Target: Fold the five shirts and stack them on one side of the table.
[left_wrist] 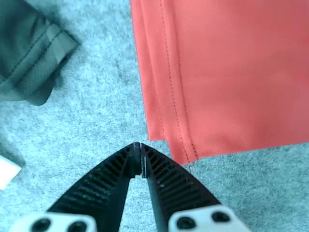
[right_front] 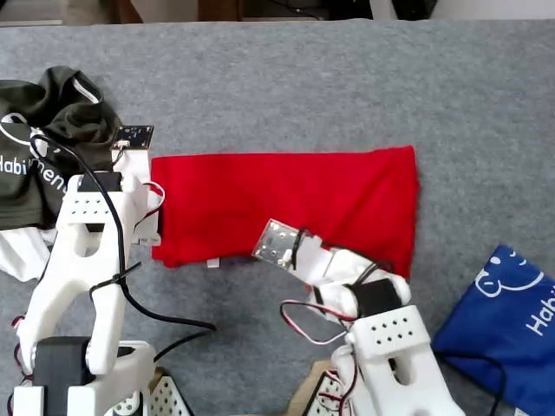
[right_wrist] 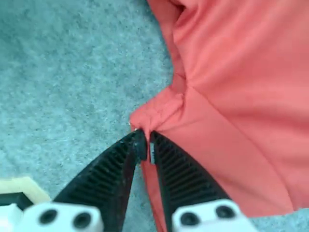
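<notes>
grey table (right_front: pixel 347 78), left jaws together beside red shirt (right_front: pixel 286 204), right jaws clamped on its edge, dark shirt (right_front: pixel 43 147), blue shirt (right_front: pixel 507 303)

Grey table (right_front: pixel 286 78) carries a folded red shirt (right_front: pixel 286 195) at centre, dark green shirt (right_front: pixel 39 139) at ten o'clock, blue shirt (right_front: pixel 507 329) at four o'clock

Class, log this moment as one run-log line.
left gripper: shut, empty, beside red shirt corner | right gripper: shut on red shirt edge
</notes>
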